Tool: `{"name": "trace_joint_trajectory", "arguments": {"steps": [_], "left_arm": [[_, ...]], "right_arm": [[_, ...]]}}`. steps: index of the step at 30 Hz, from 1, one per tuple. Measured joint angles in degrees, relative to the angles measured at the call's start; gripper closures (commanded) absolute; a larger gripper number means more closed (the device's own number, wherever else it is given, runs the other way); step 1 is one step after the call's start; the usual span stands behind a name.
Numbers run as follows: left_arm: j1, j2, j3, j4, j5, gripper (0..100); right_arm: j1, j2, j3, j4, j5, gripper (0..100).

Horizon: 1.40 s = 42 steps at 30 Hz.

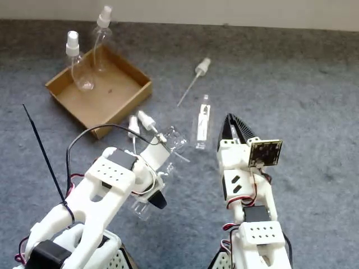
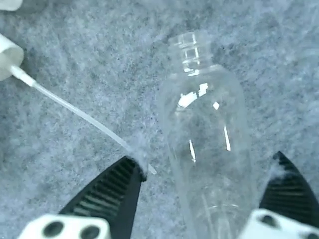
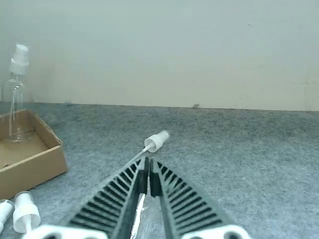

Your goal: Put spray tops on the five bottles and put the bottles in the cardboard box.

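Note:
My left gripper (image 2: 207, 162) is open, one finger on each side of a clear uncapped bottle (image 2: 204, 129) that lies on the carpet, with a small gap on both sides. A spray top (image 2: 7, 59) with a long tube lies next to it. The high view has this bottle (image 1: 171, 140) under the left arm, two loose spray tops (image 1: 140, 121) beside it. A second uncapped bottle (image 1: 203, 120) lies close to my right gripper (image 1: 231, 124), which is shut and holds nothing. Another spray top (image 3: 157, 141) lies beyond its tips (image 3: 148, 167).
The cardboard box (image 1: 132, 95) sits at the back left, with two capped bottles (image 1: 78, 67) standing in it. Grey carpet covers the whole surface, and a pale wall (image 3: 199, 50) rises behind it. A black cable (image 1: 73, 148) loops near the left arm.

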Motion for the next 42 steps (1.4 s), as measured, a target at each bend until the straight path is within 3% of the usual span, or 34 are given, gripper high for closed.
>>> {"name": "trace_joint_trajectory", "arguments": {"steps": [25,34,42], "left_arm": [[3.16,0.09,0.0,-0.53,-2.81,66],[3.25,15.3,-6.77,-0.53,-2.81,66],[3.25,15.82,-8.26,-0.62,-2.81,66]], "right_arm": [[0.0,0.0,0.0,0.0,0.0,99.0],[0.0,0.0,0.0,0.0,0.0,99.0],[0.0,0.0,0.0,0.0,0.0,99.0]]}}
